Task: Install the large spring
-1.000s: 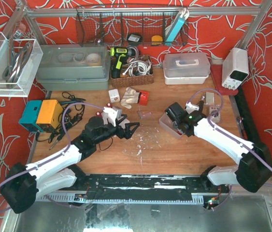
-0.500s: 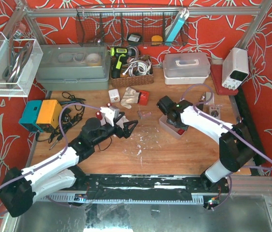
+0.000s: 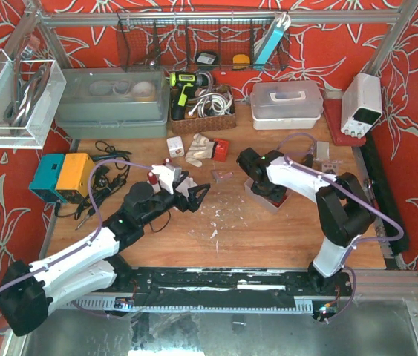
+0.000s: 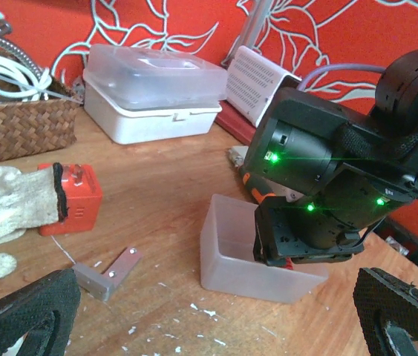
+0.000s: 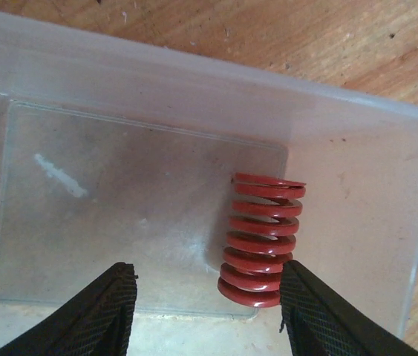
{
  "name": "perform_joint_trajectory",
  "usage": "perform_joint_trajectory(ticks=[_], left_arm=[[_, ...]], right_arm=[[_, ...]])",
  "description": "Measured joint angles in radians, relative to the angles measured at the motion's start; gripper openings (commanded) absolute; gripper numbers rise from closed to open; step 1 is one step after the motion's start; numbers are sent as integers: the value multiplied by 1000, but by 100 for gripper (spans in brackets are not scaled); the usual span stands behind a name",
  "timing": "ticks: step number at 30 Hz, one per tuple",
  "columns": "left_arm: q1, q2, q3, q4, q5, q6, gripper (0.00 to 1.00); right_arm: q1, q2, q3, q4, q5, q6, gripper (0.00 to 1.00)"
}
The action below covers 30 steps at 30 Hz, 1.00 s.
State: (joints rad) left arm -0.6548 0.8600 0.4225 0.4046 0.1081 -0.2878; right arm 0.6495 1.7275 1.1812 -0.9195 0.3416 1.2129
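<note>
The large red spring (image 5: 262,241) lies on its side on the floor of a clear plastic bin (image 5: 194,96), close to its right wall. My right gripper (image 5: 209,315) is open and reaches down into the bin, with its right finger (image 5: 327,319) beside the spring's near end and its left finger (image 5: 97,315) well clear. From above, the right gripper (image 3: 264,187) covers most of the bin (image 3: 277,203). My left gripper (image 3: 194,194) is open and empty, well above the table to the left of the bin (image 4: 238,252), facing it.
An aluminium angle bracket (image 4: 108,271), a red box (image 4: 75,200) and a white glove (image 4: 4,211) lie left of the bin. A white lidded box (image 4: 153,93) and a wicker basket (image 4: 15,122) stand behind. White chips litter the wood.
My right arm has turned its gripper and lowered it from over the bin down into it. My left gripper has crept slightly left and up.
</note>
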Motion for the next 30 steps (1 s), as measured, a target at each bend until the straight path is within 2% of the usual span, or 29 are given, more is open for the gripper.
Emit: perform_joint_trajectory(ticks=[19, 28, 30], left_arm=[[-2, 1, 0, -7, -18, 3, 100], [-2, 11, 0, -7, -21, 4, 100], [-2, 18, 0, -8, -20, 4, 100]], right_arm=[[-40, 65, 0, 46, -36, 45, 55], [-45, 88, -22, 113, -56, 58, 46], [-46, 88, -29, 129, -56, 58, 39]])
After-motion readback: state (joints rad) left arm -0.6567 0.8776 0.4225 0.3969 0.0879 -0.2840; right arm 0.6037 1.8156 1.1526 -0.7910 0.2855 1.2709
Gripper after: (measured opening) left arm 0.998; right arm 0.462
